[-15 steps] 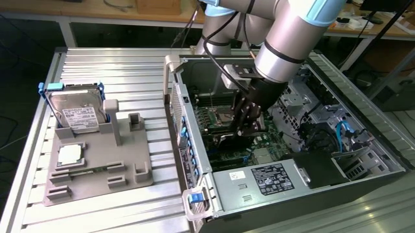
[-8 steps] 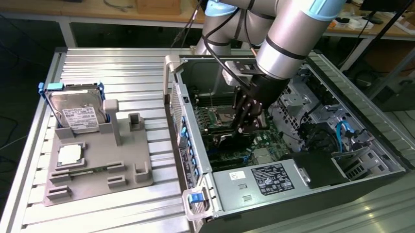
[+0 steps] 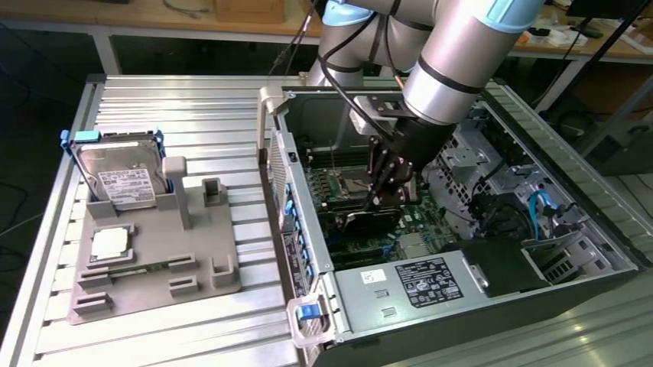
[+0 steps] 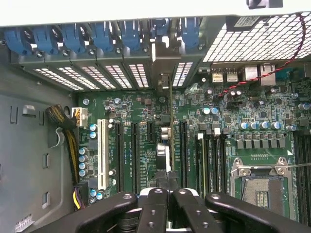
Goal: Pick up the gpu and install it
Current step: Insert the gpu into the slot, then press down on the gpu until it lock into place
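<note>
The gpu (image 3: 362,220) is a thin black card standing on edge inside the open computer case, over an expansion slot of the green motherboard (image 3: 342,191). In the wrist view the gpu (image 4: 168,154) appears edge-on, running from the slot opening in the rear panel toward the fingers. My gripper (image 3: 380,200) reaches down into the case, directly above the card. Its black fingertips (image 4: 159,194) are pressed together, so the gripper (image 4: 168,180) is shut, right at the card's upper edge. Whether the card is pinched between them I cannot tell.
On the ribbed table at the exterior view's left a grey holder (image 3: 153,264) carries a silver hard drive (image 3: 122,182) with blue handles and a small square chip (image 3: 110,242). Blue clips (image 4: 102,36) line the case's rear slots. An empty processor socket (image 4: 260,187) lies beside the memory slots.
</note>
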{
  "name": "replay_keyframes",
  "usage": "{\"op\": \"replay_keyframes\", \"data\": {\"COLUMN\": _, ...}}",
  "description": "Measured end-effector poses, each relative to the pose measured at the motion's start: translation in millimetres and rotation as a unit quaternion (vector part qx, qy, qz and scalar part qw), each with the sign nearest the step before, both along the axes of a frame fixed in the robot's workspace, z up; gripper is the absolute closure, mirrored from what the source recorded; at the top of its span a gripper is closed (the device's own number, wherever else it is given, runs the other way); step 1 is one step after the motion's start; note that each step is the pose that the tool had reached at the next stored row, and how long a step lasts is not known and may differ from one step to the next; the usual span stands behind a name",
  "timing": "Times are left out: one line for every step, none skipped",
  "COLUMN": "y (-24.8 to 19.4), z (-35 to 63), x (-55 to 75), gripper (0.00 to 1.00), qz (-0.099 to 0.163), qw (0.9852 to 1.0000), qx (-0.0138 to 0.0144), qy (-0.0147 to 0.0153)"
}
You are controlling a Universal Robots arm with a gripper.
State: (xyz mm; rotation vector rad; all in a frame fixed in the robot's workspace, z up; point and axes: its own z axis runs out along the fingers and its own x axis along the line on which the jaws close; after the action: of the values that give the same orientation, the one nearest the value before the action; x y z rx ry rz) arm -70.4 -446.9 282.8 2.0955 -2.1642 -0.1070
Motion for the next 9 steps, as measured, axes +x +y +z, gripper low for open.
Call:
{"op": "replay_keyframes", "data": {"y": 0.0, "z": 0.0, "x": 0.0, "gripper": 0.89, "qz": 0.0, "qw": 1.0, "qx": 0.0, "qy": 0.0}}
{"op": "replay_keyframes", "data": {"y": 0.0, "z": 0.0, "x": 0.0, "gripper": 0.89, "qz": 0.0, "qw": 1.0, "qx": 0.0, "qy": 0.0}}
{"op": "replay_keyframes", "data": {"y": 0.0, "z": 0.0, "x": 0.0, "gripper": 0.89, "qz": 0.0, "qw": 1.0, "qx": 0.0, "qy": 0.0}}
{"op": "replay_keyframes", "data": {"y": 0.0, "z": 0.0, "x": 0.0, "gripper": 0.89, "qz": 0.0, "qw": 1.0, "qx": 0.0, "qy": 0.0}}
{"op": "replay_keyframes", "data": {"y": 0.0, "z": 0.0, "x": 0.0, "gripper": 0.89, "qz": 0.0, "qw": 1.0, "qx": 0.0, "qy": 0.0}}
{"op": "replay_keyframes", "data": {"y": 0.0, "z": 0.0, "x": 0.0, "gripper": 0.89, "qz": 0.0, "qw": 1.0, "qx": 0.0, "qy": 0.0}}
{"op": "replay_keyframes", "data": {"y": 0.0, "z": 0.0, "x": -0.5, "gripper": 0.89, "qz": 0.0, "qw": 1.0, "qx": 0.0, "qy": 0.0}}
{"op": "replay_keyframes", "data": {"y": 0.0, "z": 0.1, "x": -3.4, "gripper": 0.89, "qz": 0.0, "qw": 1.0, "qx": -0.0001, "qy": -0.0001}}
{"op": "replay_keyframes", "data": {"y": 0.0, "z": 0.1, "x": -7.7, "gripper": 0.89, "qz": 0.0, "qw": 1.0, "qx": -0.0001, "qy": -0.001}}
